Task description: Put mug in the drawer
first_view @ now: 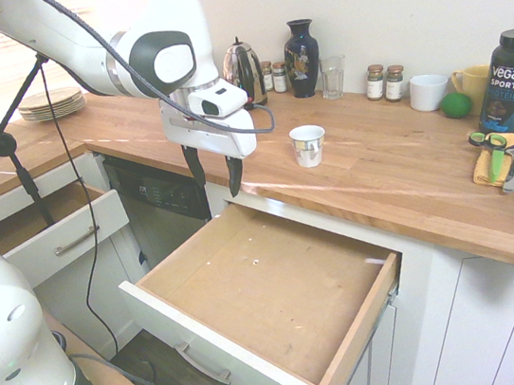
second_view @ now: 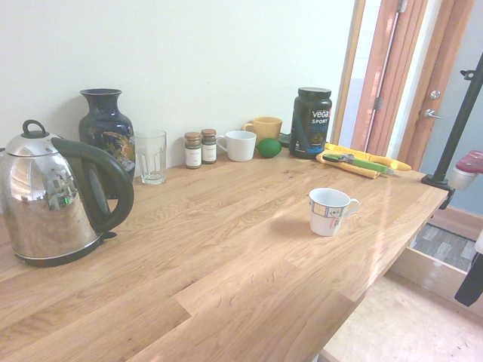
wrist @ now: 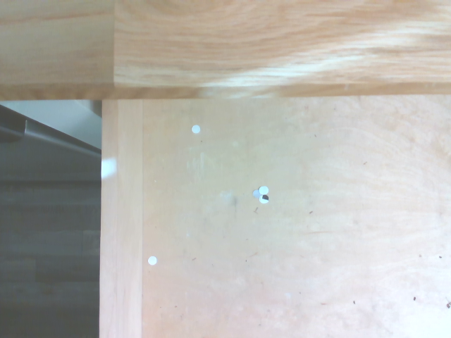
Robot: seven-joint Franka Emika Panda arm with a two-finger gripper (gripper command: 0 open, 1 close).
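- The drawer (first_view: pixel 281 294) is pulled fully out and has nothing in it, so the step in hand looks like going for the mug (first_view: pixel 308 145), which stands upright on the counter (first_view: pixel 397 163) not far behind the drawer.
- The gripper (first_view: pixel 215 175) hangs over the drawer's back left corner, at the counter edge, fingers spread apart and holding nothing.
- Next move, as I judge it: swing right and back over the counter, come down around the mug, close, then lift it across the edge into the drawer.
- Count: three mugs (the task's one, plus a white mug (first_view: pixel 429 92) and a yellow mug (first_view: pixel 473 84) near the wall), two open drawers (the smaller drawer (first_view: pixel 46 227) sits to the left), four spice jars, one kettle (second_view: pixel 53 200), one vase (second_view: pixel 106 128), one glass (second_view: pixel 151 156).
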